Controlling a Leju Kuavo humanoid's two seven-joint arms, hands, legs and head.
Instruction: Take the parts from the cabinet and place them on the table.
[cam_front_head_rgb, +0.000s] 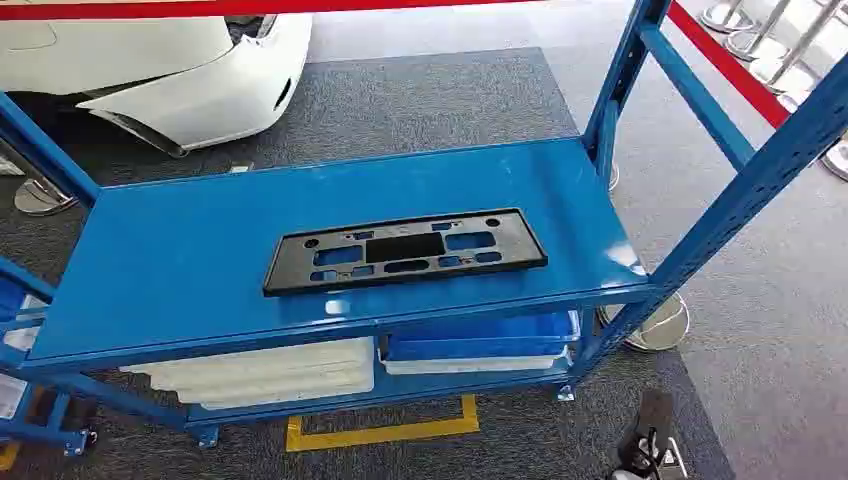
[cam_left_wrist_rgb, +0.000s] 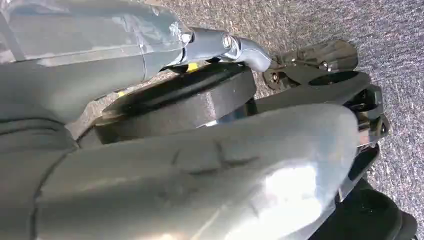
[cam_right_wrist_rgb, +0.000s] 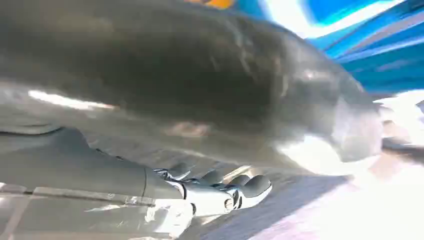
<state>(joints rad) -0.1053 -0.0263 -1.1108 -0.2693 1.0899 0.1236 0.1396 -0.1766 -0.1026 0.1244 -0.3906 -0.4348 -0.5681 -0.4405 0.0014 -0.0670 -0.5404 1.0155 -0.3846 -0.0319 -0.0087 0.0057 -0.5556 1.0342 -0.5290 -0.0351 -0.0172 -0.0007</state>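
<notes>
Part (cam_front_head_rgb: 405, 250), flat black rectangular plate with cutouts, on blue shelf (cam_front_head_rgb: 180, 260), hands' grip state unclear

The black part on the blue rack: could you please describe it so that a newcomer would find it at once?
Start at the blue metal rack in the head view and look at its flat upper shelf. The black part lies flat near the shelf's front edge: a long, thin rectangular plate with cut-out slots and holes. The white trays and blue trays sit on the level below.
</notes>
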